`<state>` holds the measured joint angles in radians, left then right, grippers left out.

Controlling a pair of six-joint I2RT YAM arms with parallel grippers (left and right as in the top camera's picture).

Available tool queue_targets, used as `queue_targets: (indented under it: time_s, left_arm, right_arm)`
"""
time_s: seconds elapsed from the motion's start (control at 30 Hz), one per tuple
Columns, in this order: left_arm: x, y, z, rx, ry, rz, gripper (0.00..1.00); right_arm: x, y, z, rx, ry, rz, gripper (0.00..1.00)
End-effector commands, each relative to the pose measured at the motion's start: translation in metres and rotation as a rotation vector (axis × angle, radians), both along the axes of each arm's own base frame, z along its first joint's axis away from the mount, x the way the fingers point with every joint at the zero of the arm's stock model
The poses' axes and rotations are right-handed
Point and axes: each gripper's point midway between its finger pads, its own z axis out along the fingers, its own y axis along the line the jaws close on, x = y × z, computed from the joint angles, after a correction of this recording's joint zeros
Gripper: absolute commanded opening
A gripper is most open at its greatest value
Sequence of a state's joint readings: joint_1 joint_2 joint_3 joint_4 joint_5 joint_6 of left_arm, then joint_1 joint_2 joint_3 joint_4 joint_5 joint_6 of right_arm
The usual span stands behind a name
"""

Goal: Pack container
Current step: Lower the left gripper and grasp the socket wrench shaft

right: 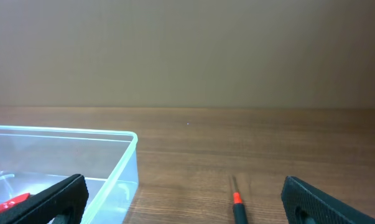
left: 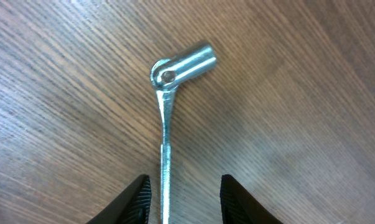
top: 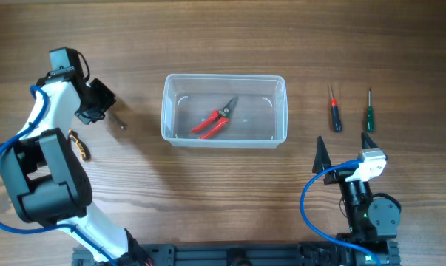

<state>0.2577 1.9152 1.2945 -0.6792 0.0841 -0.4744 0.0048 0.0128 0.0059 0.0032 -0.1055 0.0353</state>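
- The container (top: 224,77) sits about the middle of the worktop (top: 223,192), a little nearer the far edge, upright, with its long sides running left to right
- Inside it lies a pair of red-handled pliers (top: 217,120), flat on the bottom, handles toward the left edge and tips pointing to the far right corner
- Toward the right edge, well apart from the container, two screwdrivers lie side by side without touching: one with a black handle and a red collar (top: 333,108) and one with a green handle (top: 369,111), the green one nearer the right edge
- The right gripper (top: 345,151) hangs near the front edge, just in front of the screwdrivers, its fingers spread wide and holding nothing
- The left gripper (left: 184,202) is toward the left edge, open, its fingers on either side of the thin shaft of a metal socket wrench (left: 175,93) that lies on the worktop; the shaft runs closer to the left finger, and whether it touches I cannot tell
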Motion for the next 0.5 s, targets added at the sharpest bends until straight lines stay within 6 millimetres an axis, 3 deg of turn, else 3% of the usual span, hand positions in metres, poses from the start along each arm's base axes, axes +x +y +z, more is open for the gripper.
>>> queue_targets:
  time_s: [0.0, 0.27, 0.47]
  left_arm:
    - [0.007, -0.001, -0.002, 0.004, -0.002, 0.026, 0.38]
    - [-0.003, -0.003, -0.03, -0.016, 0.08, 0.034, 0.39]
    - [-0.004, 0.001, -0.032, 0.006, 0.088, 0.039, 0.39]
  right_arm:
    - [-0.001, 0.001, 0.003, -0.008, -0.014, 0.01, 1.0]
    - [-0.001, 0.001, 0.003, -0.008, -0.014, 0.01, 1.0]
    - [-0.001, 0.001, 0.003, -0.009, -0.014, 0.01, 1.0]
